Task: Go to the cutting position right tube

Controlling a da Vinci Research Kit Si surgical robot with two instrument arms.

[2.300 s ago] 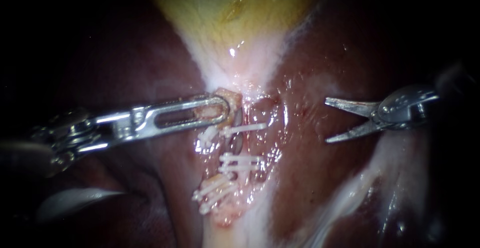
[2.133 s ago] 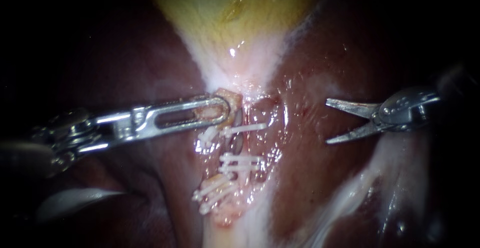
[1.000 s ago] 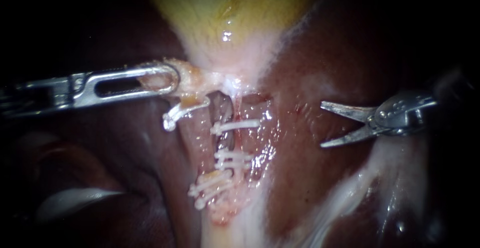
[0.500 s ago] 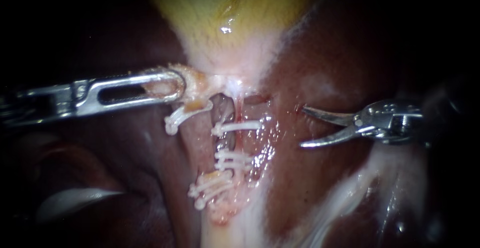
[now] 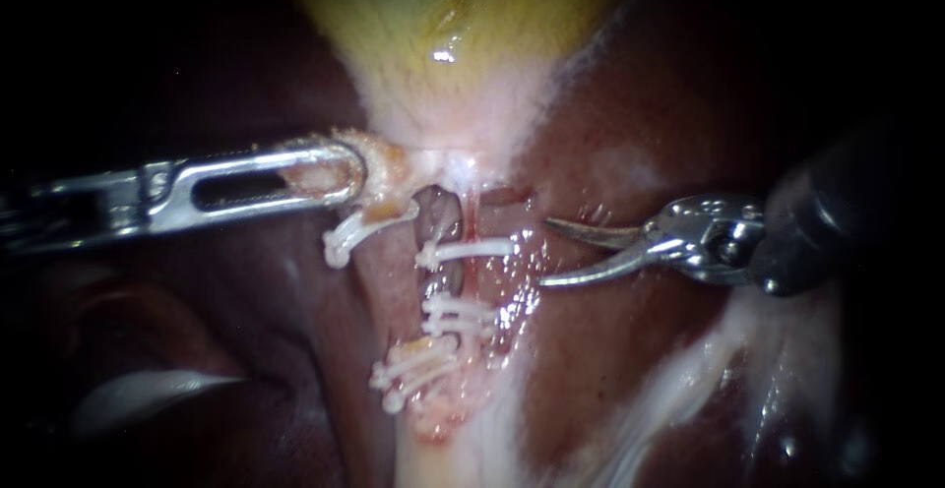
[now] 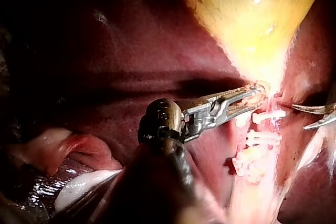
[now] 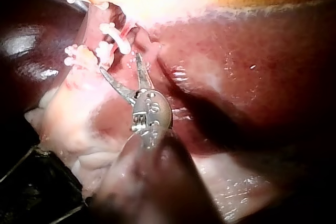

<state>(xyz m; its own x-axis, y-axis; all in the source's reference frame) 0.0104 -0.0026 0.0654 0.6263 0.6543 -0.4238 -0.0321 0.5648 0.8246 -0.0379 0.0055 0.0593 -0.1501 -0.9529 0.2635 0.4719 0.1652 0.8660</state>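
Across the whole field lies the liver [image 5: 630,370], dark red and wet, w/ pale streaks toward the lower right of the endoscope view. Above centre sits the gallbladder [image 5: 443,16], yellow, narrowing downward to a whitish neck. From the left comes my L instrument [image 5: 340,166]: slotted jaws clamped on a tan tissue stub [image 5: 379,168] right at that neck, w/ tissue showing thru the slot. The left wrist view confirms both jaws closed onto it. From the right comes my R instrument [image 5: 544,252], two thin curved blades spread apart w/ nothing btw them. Its tips point at the clipped strip and sit just beside it, not touching as far as I can tell. The R tube [image 5: 465,276] runs down from the neck at centre of view, just ahead of those tips and not btw the blades. Smallest are the white clips. The top clip [image 5: 468,249] crosses the R tube at a level btw the two blade tips, its end the nearest thing to them. The clip pair [image 5: 458,313] crosses the tube lower down. The clip bundle [image 5: 413,370] sits lower and further left on a pale stump [image 5: 438,419]. The hanging clip [image 5: 345,237] curves down from under the tissue stub. In the right wrist view the open blades aim at the clips, one tip close by the nearest clip, contact unclear.
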